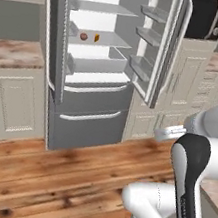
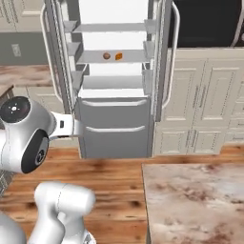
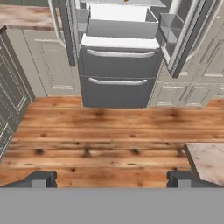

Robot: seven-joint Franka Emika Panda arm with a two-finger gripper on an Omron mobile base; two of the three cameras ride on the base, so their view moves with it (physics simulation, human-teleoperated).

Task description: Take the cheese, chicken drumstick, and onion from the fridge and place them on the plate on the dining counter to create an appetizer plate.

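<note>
The fridge (image 1: 91, 108) stands with both upper doors swung wide, its white shelves lit. On the middle shelf lie the orange cheese (image 1: 96, 38) wedge and, just left of it, a small round brown piece that looks like the onion (image 1: 83, 36). From the right side the cheese (image 2: 118, 56) and the onion (image 2: 106, 56) sit the same way. The chicken drumstick and the plate are out of view. My gripper (image 3: 111, 179) is open and empty, well back from the fridge (image 3: 116, 74) and above the wooden floor. A corner of the dining counter (image 2: 195, 200) lies at the lower right.
Cream panelled cabinets (image 2: 209, 105) flank the fridge on both sides, with a marbled counter (image 1: 14, 53) on its left. The open right door (image 1: 165, 45) juts out with its shelves. Wooden floor (image 3: 105, 131) stretches between me and the fridge drawers.
</note>
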